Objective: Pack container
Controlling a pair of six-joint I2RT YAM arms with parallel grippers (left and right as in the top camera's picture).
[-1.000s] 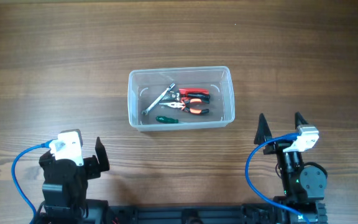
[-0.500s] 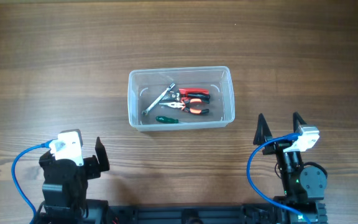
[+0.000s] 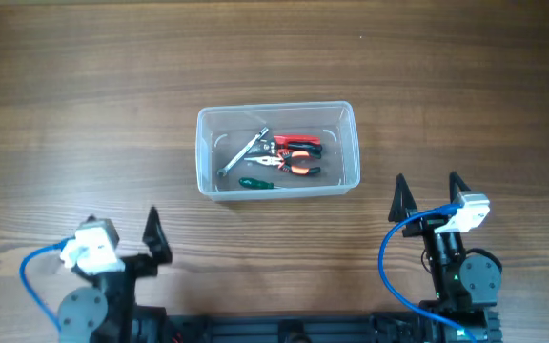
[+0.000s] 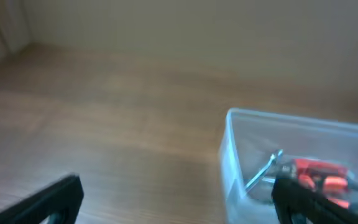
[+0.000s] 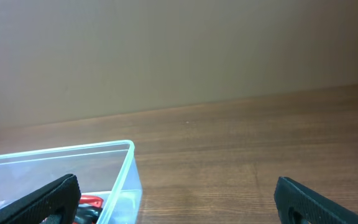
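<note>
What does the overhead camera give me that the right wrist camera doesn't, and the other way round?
Only overhead: the whole container with the wrench, the green screwdriver and the orange pliers inside, plus the left arm. Only right wrist: the plain wall behind the table. Both: the open right gripper, the wooden table, one corner of the container and a bit of the red pliers.
</note>
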